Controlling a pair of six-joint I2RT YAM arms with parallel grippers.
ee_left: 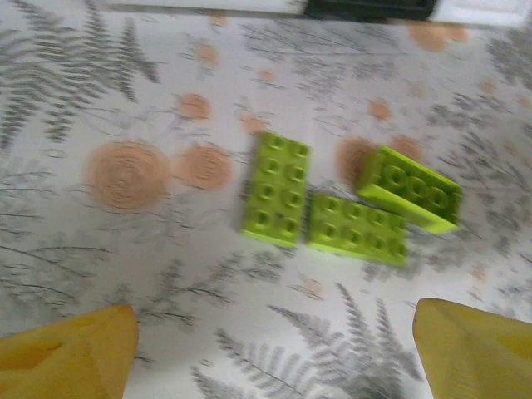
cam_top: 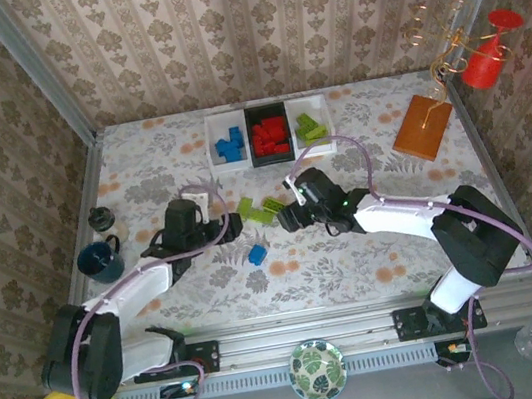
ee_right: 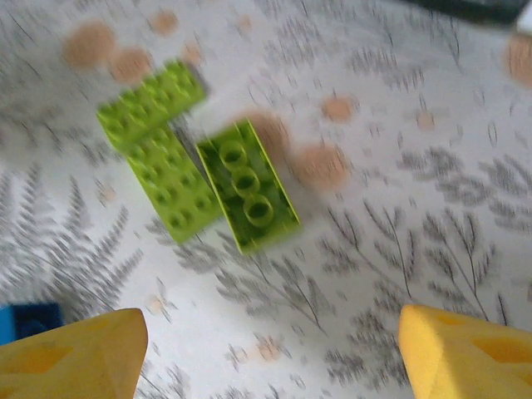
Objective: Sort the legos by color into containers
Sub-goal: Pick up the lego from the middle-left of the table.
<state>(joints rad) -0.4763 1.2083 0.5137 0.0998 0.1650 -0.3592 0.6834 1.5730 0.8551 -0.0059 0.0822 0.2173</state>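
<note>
- The left tool (ee_left: pixel 270 366) is being held with its tips wide apart; nothing is being clamped.
- The right tool (ee_right: pixel 270 357) is also being held apart, and nothing is being gripped.
- Three loose lime bricks (ee_left: pixel 277 189) are being found on the surface (ee_left: pixel 125 274) just ahead of both tools, between them in the top view. Two are lying flat and touching, and the third is tilted close against them.
- A loose blue brick (cam_top: pixel 258 254) is being found near the left tool's tips, on the side towards the arm bases.
- Well beyond both tools, blue bricks (cam_top: pixel 229 145) are being carried by the left white tray (cam_top: pixel 224 117), red bricks (cam_top: pixel 269 136) by the black tray (cam_top: pixel 265 108), and green bricks (cam_top: pixel 309 126) by the right white tray (cam_top: pixel 326 141).
</note>
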